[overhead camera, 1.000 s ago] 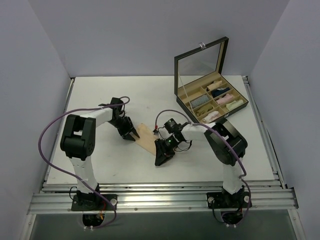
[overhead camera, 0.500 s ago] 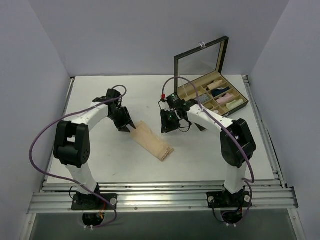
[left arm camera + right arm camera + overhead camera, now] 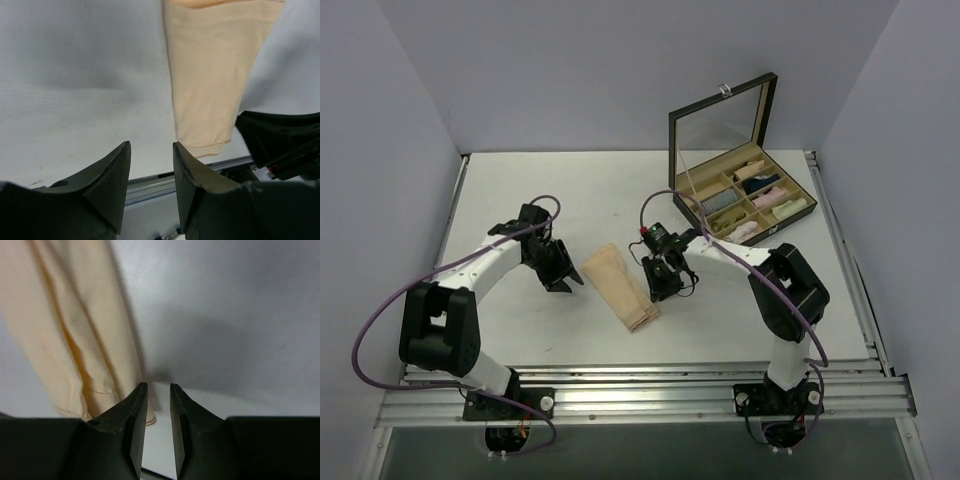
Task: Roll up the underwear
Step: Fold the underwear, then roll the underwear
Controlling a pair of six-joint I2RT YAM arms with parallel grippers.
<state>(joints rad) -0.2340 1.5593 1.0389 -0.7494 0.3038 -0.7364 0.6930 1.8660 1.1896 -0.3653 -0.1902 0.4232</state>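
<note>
The underwear (image 3: 620,285) is a pale peach strip, folded long and narrow, lying flat on the white table and running from far left to near right. My left gripper (image 3: 563,280) hovers just left of it, open and empty. In the left wrist view (image 3: 151,146) the underwear (image 3: 210,75) lies ahead and to the right of the jaws. My right gripper (image 3: 666,290) sits at the strip's right side near its near end. Its jaws (image 3: 158,385) stand a little apart with nothing between them, and the underwear (image 3: 75,330) lies just to their left.
A dark box (image 3: 740,190) with its glass lid raised stands at the back right, its compartments holding several cloth rolls. The table's front rail (image 3: 640,385) runs along the near edge. Grey walls close in both sides.
My right gripper left the strip's near end, swung to the far side, then came back down beside its right edge. My left gripper drew back to the left, off the cloth.
</note>
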